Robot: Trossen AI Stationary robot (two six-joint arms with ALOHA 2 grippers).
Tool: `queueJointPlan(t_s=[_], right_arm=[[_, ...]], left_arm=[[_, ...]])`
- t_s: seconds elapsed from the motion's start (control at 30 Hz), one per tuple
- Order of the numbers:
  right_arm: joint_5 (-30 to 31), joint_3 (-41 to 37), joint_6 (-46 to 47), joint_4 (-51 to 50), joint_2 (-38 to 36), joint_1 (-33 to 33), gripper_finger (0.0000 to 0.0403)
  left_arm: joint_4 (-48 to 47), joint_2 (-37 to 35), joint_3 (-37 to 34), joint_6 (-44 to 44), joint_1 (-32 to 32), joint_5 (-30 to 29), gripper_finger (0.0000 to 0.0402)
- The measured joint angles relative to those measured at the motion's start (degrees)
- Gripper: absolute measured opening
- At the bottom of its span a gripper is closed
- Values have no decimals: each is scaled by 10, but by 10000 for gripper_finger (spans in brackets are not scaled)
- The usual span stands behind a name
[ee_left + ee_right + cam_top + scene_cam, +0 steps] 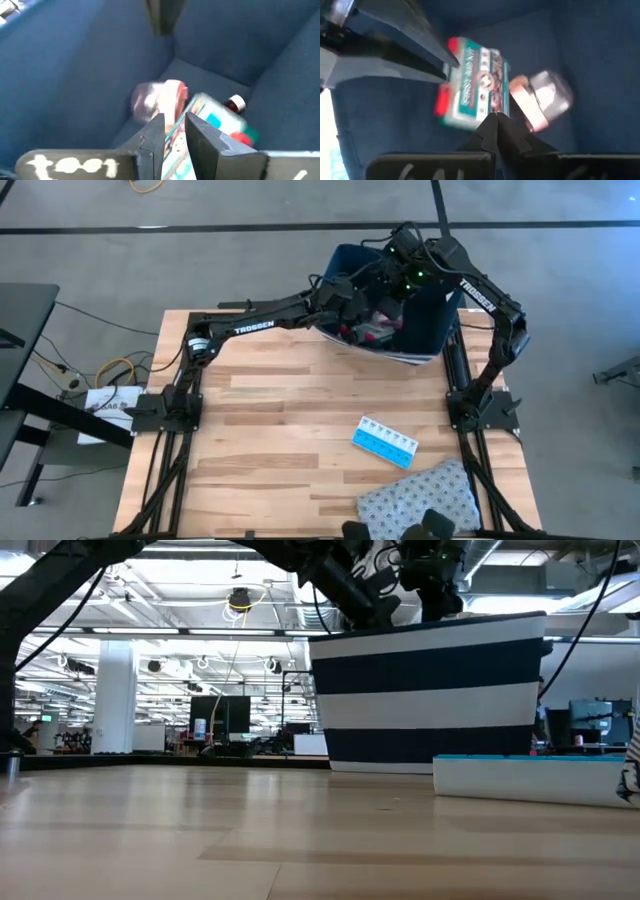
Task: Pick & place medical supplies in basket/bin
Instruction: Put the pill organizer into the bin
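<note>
The left gripper (174, 131) reaches into the navy tub (440, 330), its fingers (152, 135) empty above the green-red flat box (212, 120), which lies on the tub floor. Just beyond its tips lie the pink round roll (160, 100) and a red-white bottle (235, 104). The right gripper (497, 122) hovers inside the tub too, clenched empty, close above box and roll. Well in front of both grippers, out on the table (270, 440), lies the light-blue pill organiser (384, 441), with the grey patterned cloth (420, 495) beside it.

Both arms reach in toward each other, wrists bent downward. The left pincer (174, 132) has its fingers slightly parted; just beside it, the right pincer (498, 125) is closed tight.
</note>
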Motion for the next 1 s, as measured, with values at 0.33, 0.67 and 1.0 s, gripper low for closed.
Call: queueJointPlan(t_s=[0.33,0.67,1.0], right_arm=[[124,0,47,-70,-61,11,0],[194,1,114,-70,-212,187,0],[183,1,294,-74,-275,420,1]], left_arm=[[17,-7,84,28,-3,-16,66],[-131,-63,162,42,-45,-192,66],[-358,-143,162,-37,-117,-277,66]])
